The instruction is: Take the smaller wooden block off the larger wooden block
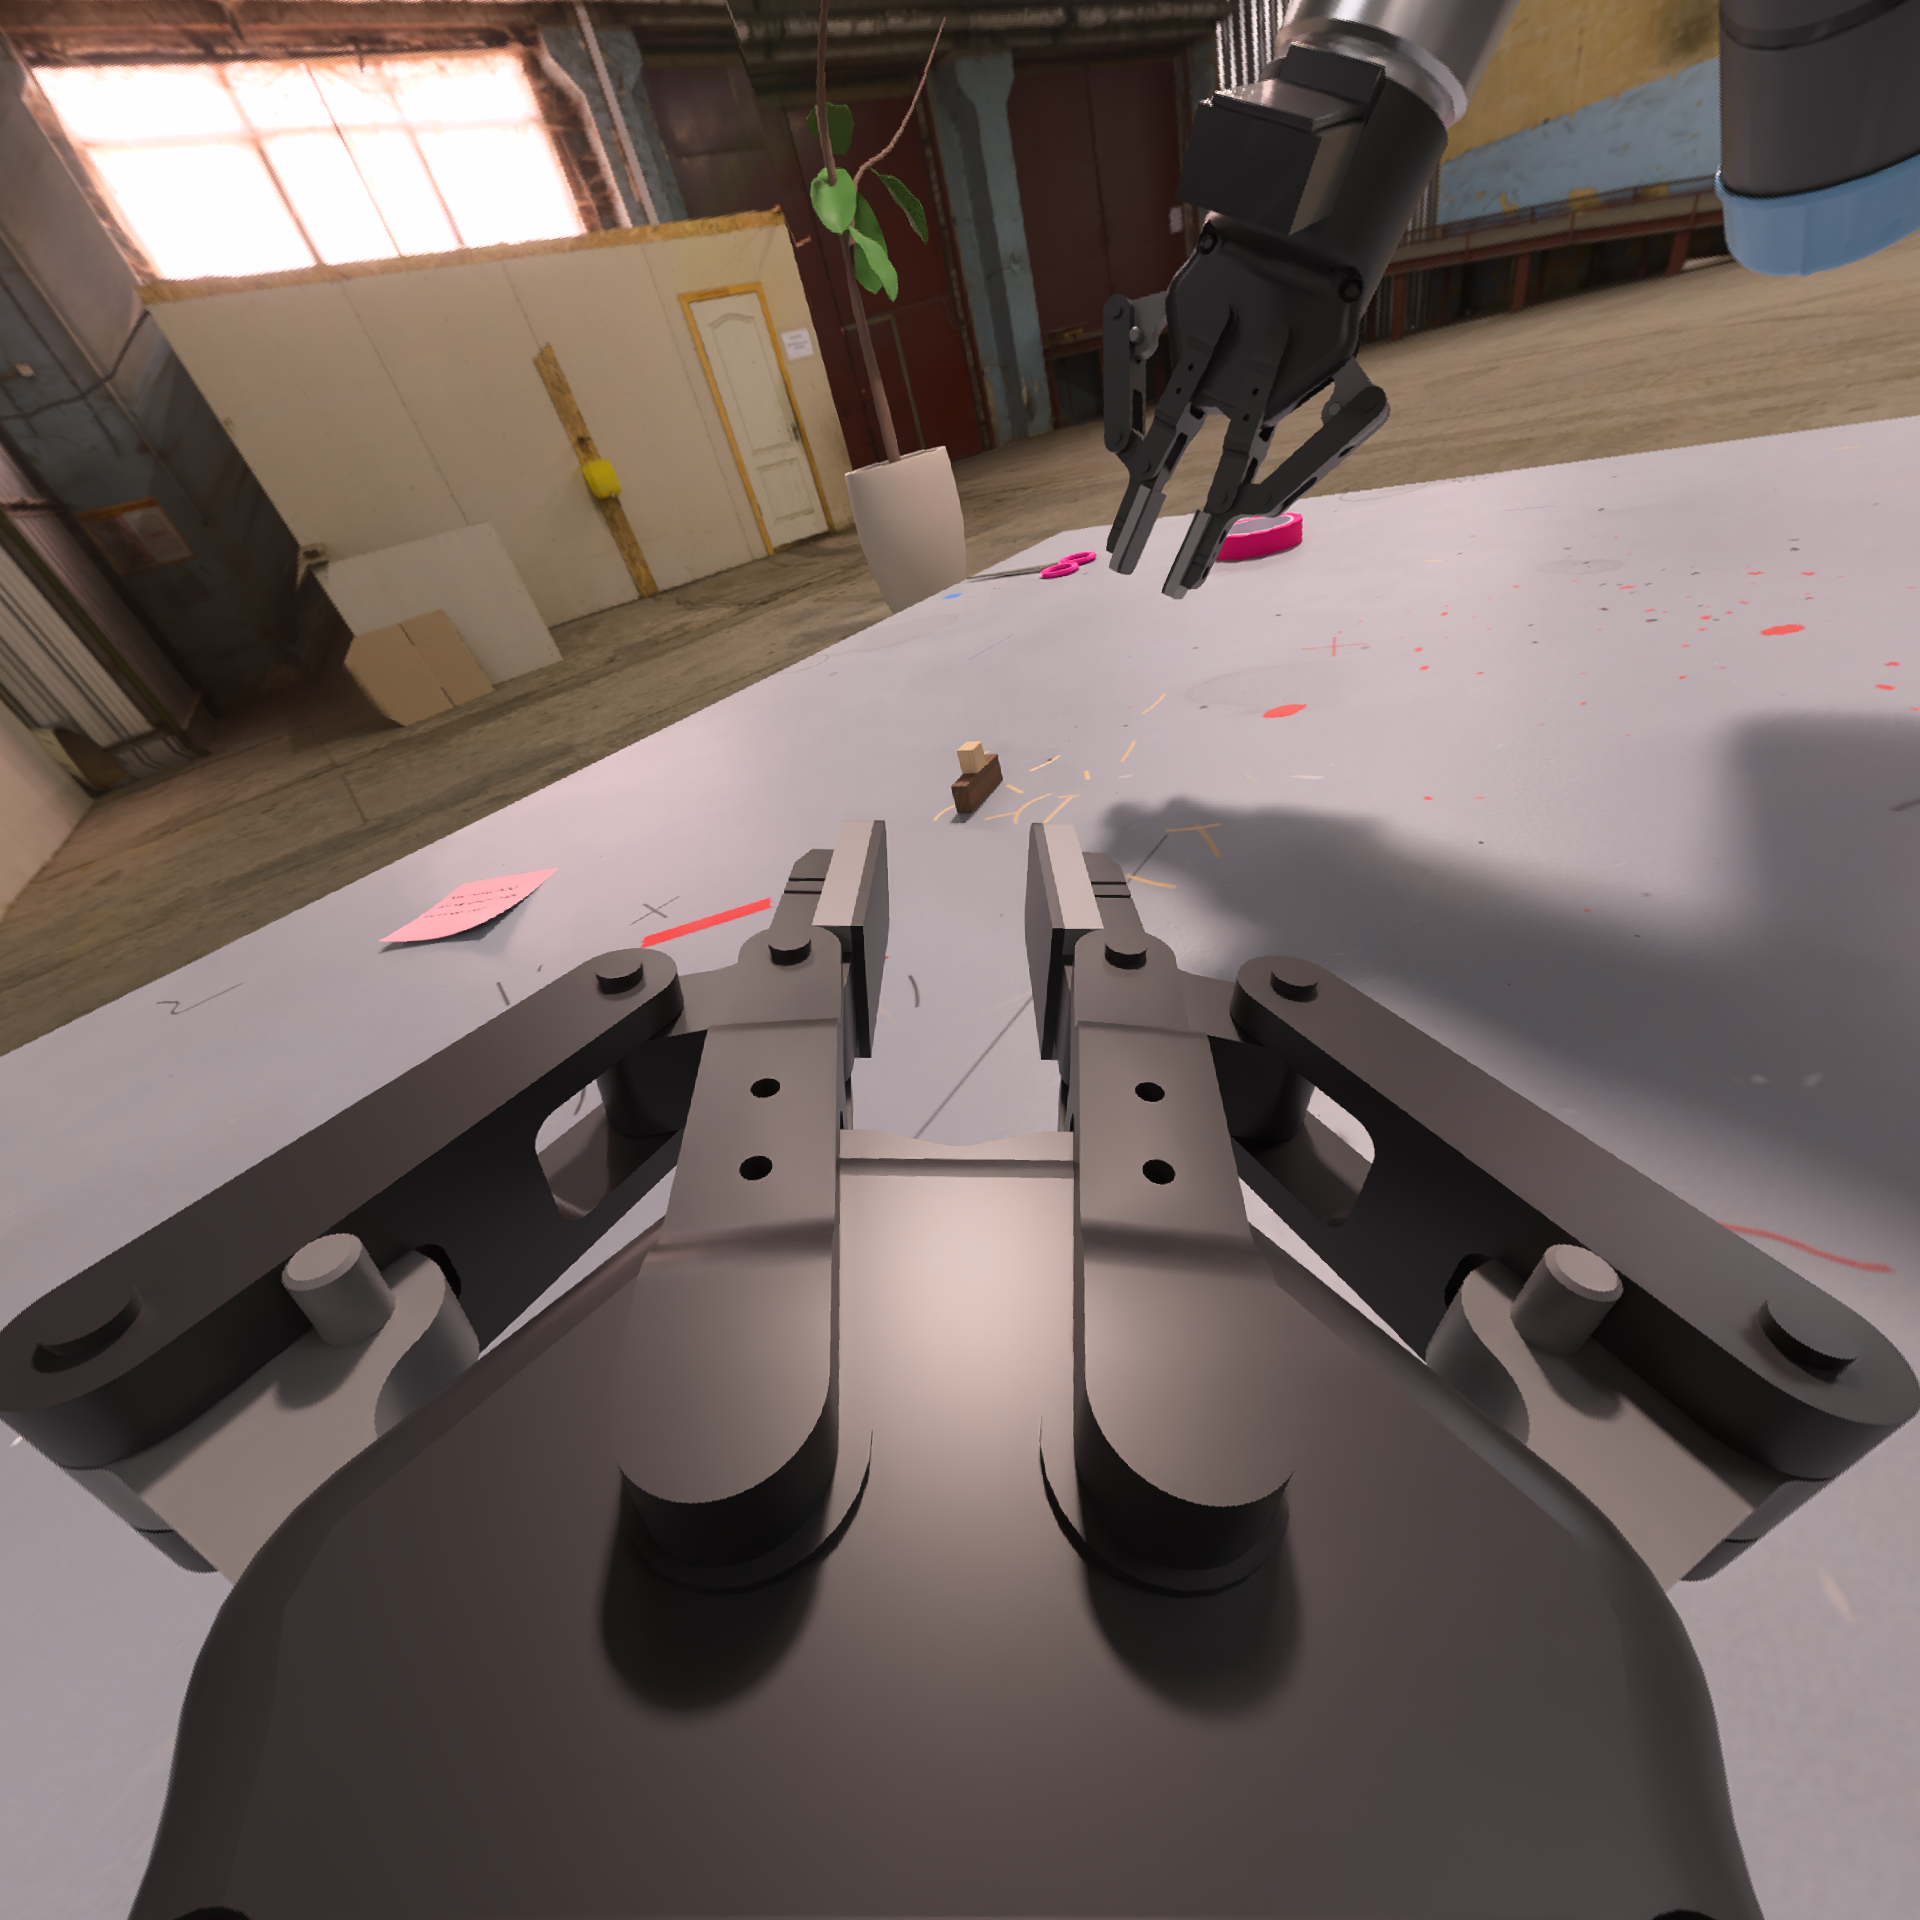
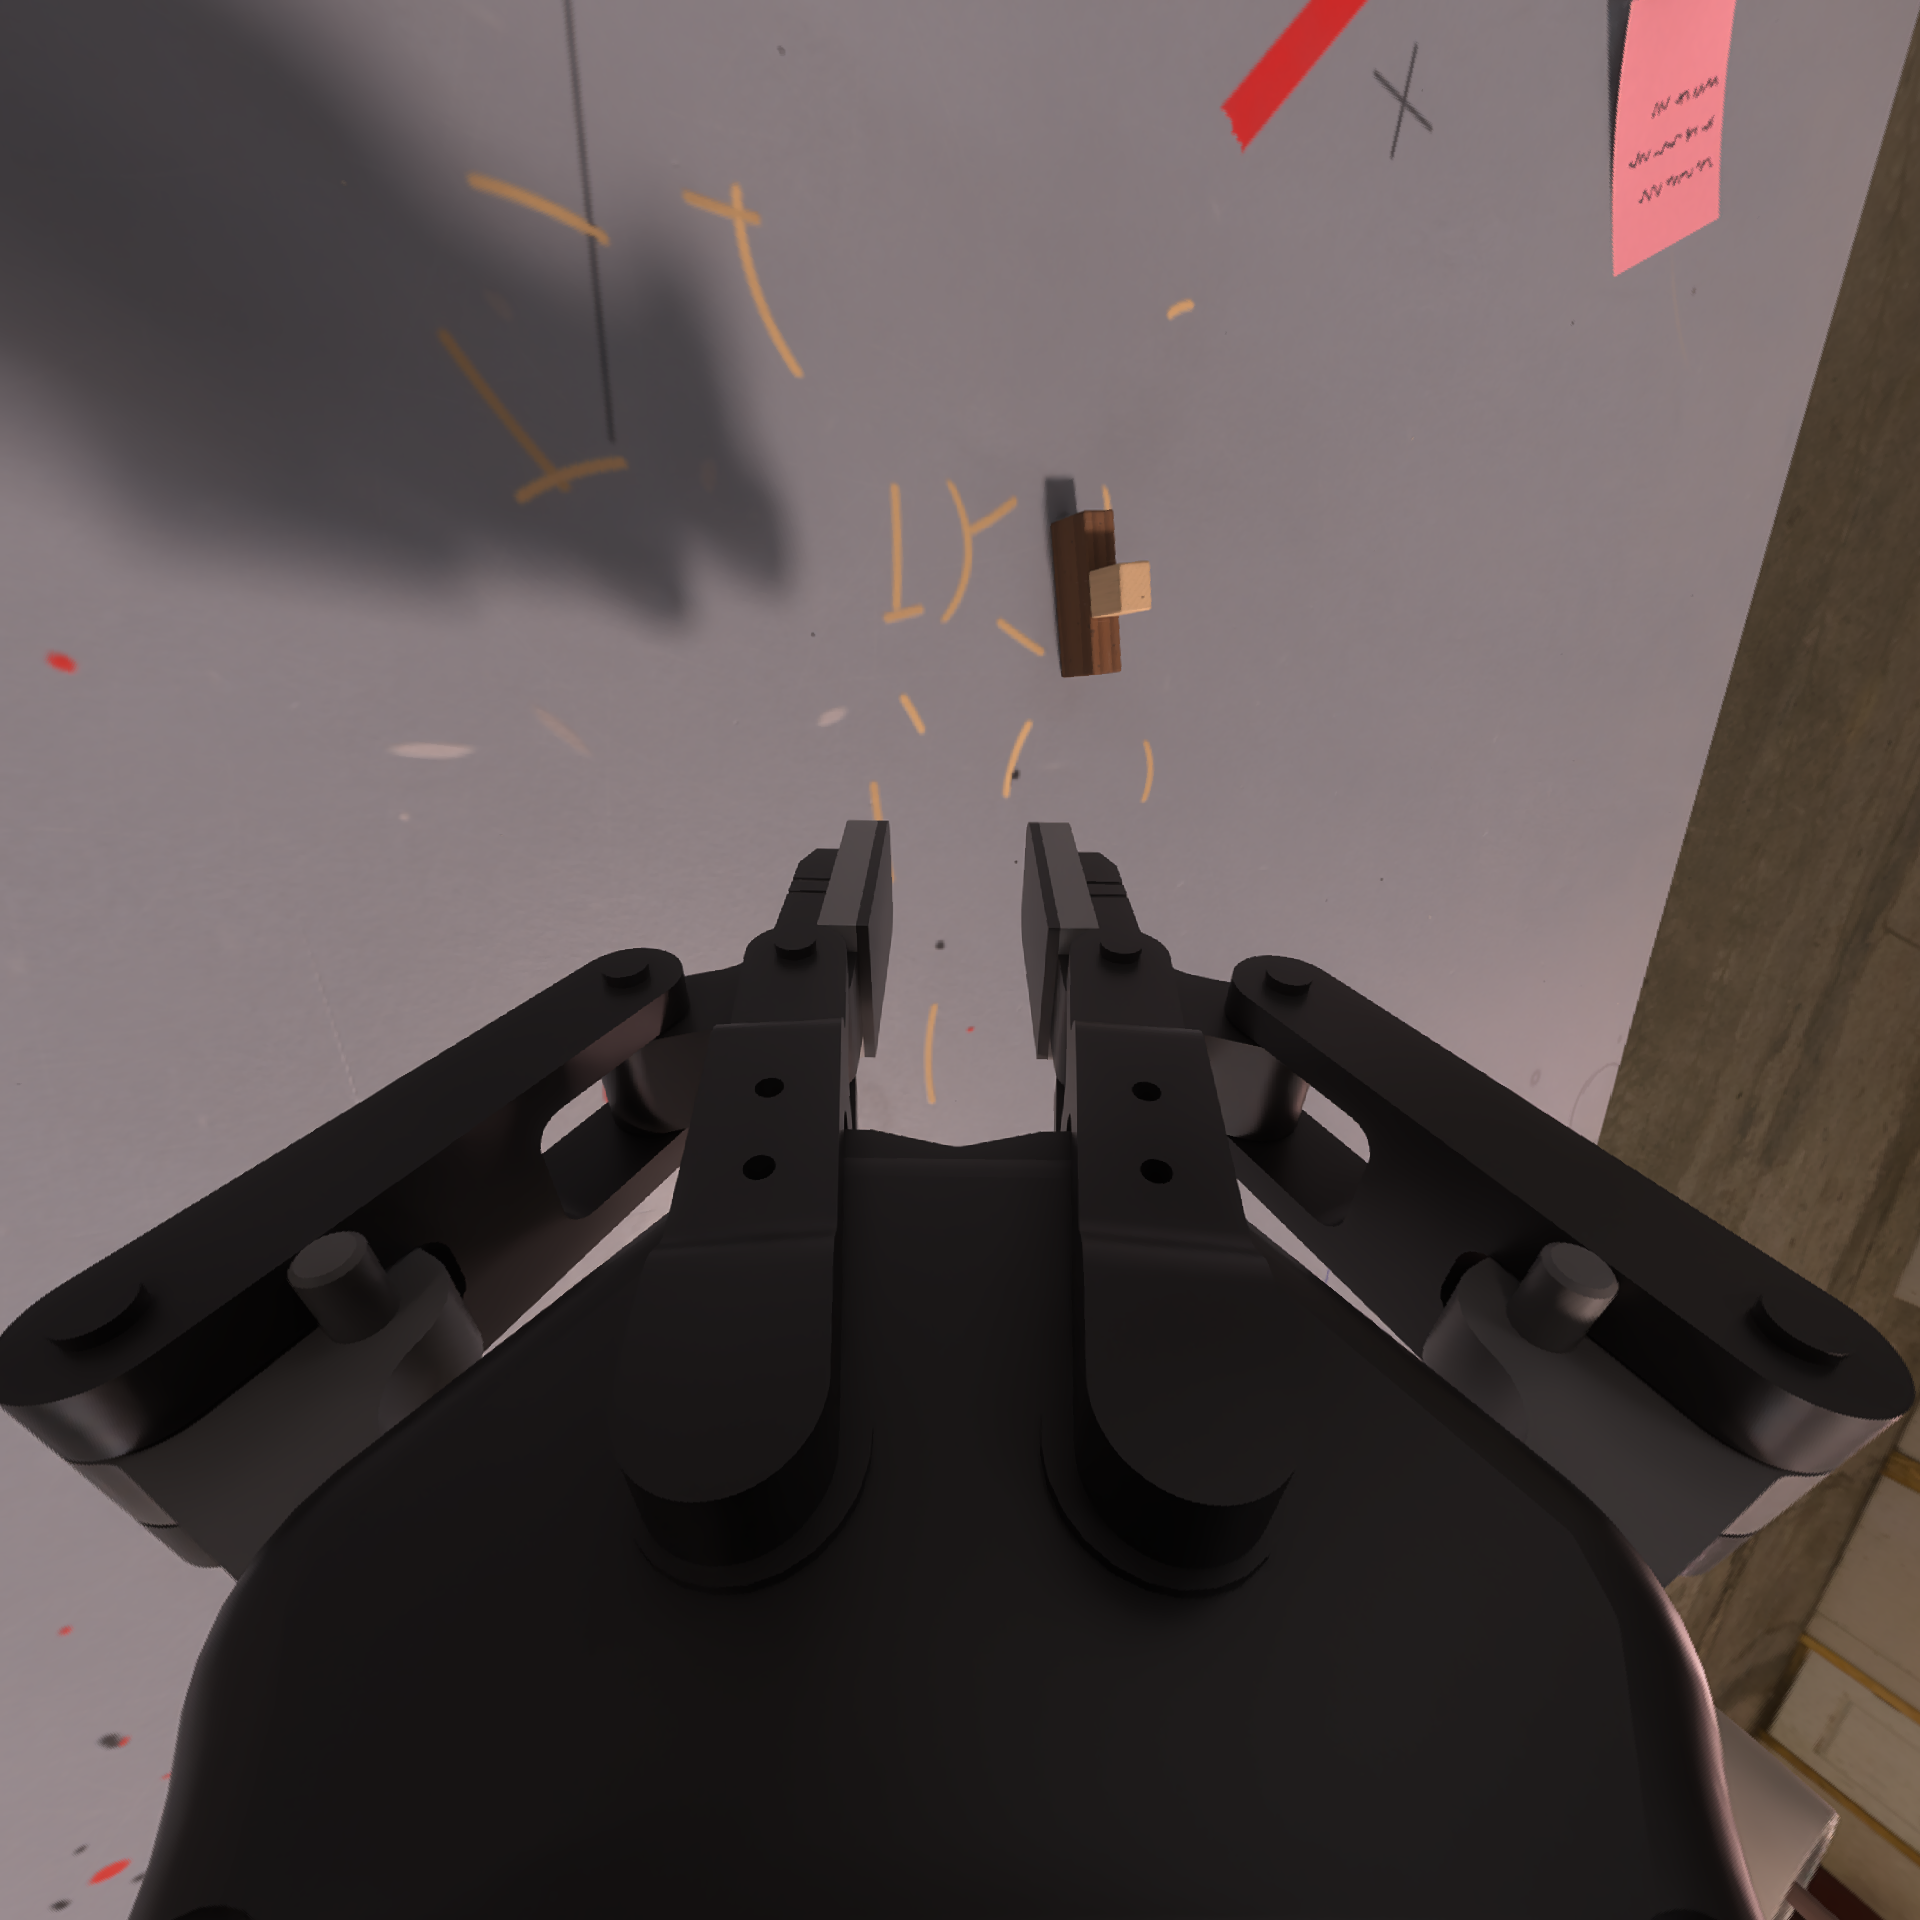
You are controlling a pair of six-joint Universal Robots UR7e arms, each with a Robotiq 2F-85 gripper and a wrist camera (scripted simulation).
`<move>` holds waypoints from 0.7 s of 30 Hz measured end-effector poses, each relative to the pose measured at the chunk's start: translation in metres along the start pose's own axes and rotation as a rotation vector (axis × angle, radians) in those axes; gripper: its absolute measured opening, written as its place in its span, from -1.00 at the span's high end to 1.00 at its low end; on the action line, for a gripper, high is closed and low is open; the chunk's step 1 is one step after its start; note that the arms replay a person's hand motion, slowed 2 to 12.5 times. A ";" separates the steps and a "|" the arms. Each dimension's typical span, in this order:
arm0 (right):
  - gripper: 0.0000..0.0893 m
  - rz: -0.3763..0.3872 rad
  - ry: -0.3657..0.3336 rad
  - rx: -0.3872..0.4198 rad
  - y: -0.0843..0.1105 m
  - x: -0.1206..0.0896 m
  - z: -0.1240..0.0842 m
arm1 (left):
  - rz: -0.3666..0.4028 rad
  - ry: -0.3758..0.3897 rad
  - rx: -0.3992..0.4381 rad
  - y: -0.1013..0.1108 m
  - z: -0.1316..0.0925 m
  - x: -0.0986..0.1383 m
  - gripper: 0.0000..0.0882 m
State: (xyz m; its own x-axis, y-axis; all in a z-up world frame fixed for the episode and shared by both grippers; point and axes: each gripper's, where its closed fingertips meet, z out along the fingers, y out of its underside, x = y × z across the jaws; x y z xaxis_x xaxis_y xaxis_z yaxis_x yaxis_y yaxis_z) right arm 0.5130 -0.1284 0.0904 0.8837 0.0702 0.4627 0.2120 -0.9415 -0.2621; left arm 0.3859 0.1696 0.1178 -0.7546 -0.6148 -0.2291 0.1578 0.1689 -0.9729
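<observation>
Both arms up, nothing in hand. The small block, pale wood, sits on top of the big block, the dark brown one lying flat on the grey desk among orange scribbles. Stack intact, so the lift is not yet done.

The right gripper hangs above the desk, looking down on it, with the stack ahead and a touch to one side of its line. Jaws parted, a moderate gap, empty. My read: that gap looks enough to straddle the small block, which stands proud of the big one and offers free side faces to pinch.

The left gripper is low over the desk, aimed straight at the stack, which sits just past its tips in that view. Jaws likewise parted and empty. It is well placed to steady the big block if needed.

A pink note and red tape strip lie off to the side, pink scissors and a tape roll farther off, clear of the approach.
</observation>
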 end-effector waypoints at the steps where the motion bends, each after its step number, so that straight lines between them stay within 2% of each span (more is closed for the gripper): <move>1: 0.48 0.000 0.000 -0.003 0.000 0.001 0.001 | 0.000 0.000 0.000 0.000 0.000 0.000 0.45; 21: 0.48 0.006 0.000 -0.072 0.001 0.021 0.021 | -0.002 -0.009 0.002 -0.002 -0.003 -0.001 0.45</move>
State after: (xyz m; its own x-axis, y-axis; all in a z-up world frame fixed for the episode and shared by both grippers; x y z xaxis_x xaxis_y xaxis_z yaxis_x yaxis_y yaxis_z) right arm 0.5409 -0.1204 0.0821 0.8849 0.0644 0.4613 0.1762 -0.9631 -0.2035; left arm 0.3844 0.1721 0.1201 -0.7490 -0.6222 -0.2279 0.1578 0.1666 -0.9733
